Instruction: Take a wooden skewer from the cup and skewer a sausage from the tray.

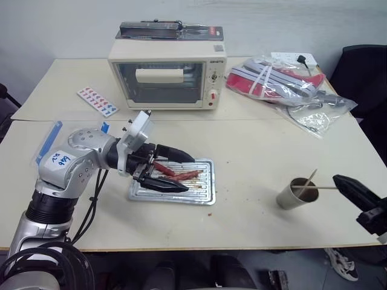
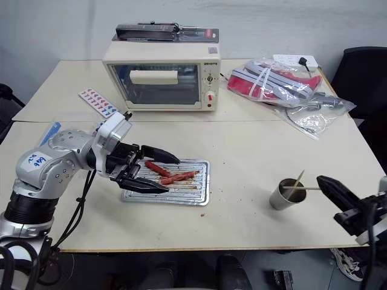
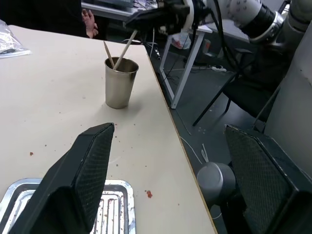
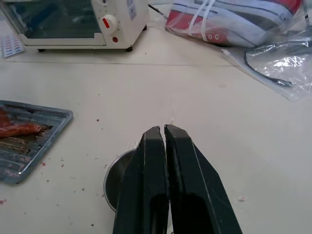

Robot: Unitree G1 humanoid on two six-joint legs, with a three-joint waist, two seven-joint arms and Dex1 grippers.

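Right end effector [image 1: 336, 179] apparently pinching wooden skewer [image 1: 317, 187] over cup [image 1: 294, 194].

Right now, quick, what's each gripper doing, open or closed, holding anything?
Left gripper: open, empty, over the tray.
Right gripper: shut on a wooden skewer whose other end is at the cup.

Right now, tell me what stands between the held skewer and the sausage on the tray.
Nothing stands between cup and tray. But the open left gripper hangs over the tray, fingers flanking the sausage that the right gripper's wooden skewer must reach.
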